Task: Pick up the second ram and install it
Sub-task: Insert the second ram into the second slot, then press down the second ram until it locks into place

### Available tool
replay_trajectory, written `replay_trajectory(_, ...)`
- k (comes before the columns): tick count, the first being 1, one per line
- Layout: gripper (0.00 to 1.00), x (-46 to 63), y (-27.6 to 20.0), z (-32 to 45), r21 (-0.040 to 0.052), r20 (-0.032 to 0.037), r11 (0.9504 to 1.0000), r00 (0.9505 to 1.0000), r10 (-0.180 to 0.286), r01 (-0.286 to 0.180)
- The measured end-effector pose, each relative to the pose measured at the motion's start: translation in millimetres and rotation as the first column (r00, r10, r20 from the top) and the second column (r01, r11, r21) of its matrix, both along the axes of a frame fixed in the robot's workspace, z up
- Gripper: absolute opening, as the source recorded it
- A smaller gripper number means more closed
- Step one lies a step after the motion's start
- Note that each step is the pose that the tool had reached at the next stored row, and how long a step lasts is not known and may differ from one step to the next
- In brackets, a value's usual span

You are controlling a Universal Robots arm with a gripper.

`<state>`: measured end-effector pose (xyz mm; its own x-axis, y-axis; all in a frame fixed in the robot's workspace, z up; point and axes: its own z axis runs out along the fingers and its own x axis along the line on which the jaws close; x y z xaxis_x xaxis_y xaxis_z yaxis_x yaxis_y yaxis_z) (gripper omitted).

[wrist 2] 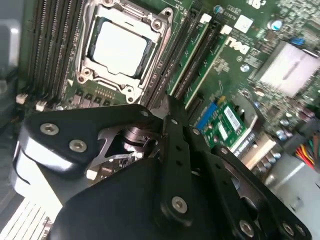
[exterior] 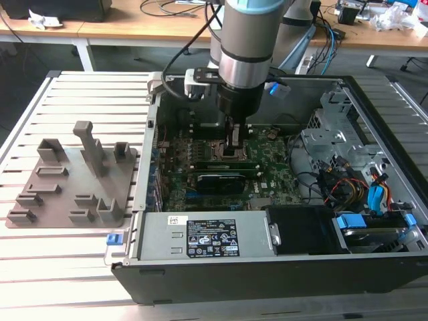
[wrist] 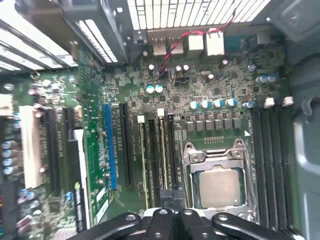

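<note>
tool over ram slots
tool (exterior: 235, 148) pressed the second ram (wrist: 162, 150) into its slot beside the cpu socket (wrist: 218, 177); grip state unclear.

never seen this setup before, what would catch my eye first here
The robot arm reaching down into the open computer case, its gripper low over the motherboard beside the CPU socket. On the exterior view's left, a grey fixture plate sits on the slatted table.
</note>
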<state>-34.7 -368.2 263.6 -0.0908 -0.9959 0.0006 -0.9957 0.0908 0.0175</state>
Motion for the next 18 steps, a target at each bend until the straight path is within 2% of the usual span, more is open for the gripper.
replay_trajectory(1, 0.11, 0.1, 0.3, 2.1, -0.0008, -0.0001, 1.0, 1.0, 0.0, 0.0)
replay_trajectory(10, 0.11, 0.0, 0.3, 3.4, -0.001, 0.0, 1.0, 1.0, 0.0, 0.0)
replay_trajectory(13, 0.11, 30.4, 0.3, 1.9, -0.0023, -0.0026, 1.0, 1.0, 0.0, 0.0)
replay_trajectory(15, 0.11, 51.4, 0.3, -7.7, -0.0025, -0.011, 1.0, 0.9999, 0.0, 0.0)
replay_trajectory(16, 0.11, 56.3, 0.3, -13.1, -0.0024, -0.013, 1.0, 0.9999, 0.0, 0.0)
replay_trajectory(18, 0.11, 57.8, 0.3, -19.9, -0.0025, -0.0143, 1.0, 0.9999, 0.0, 0.0)
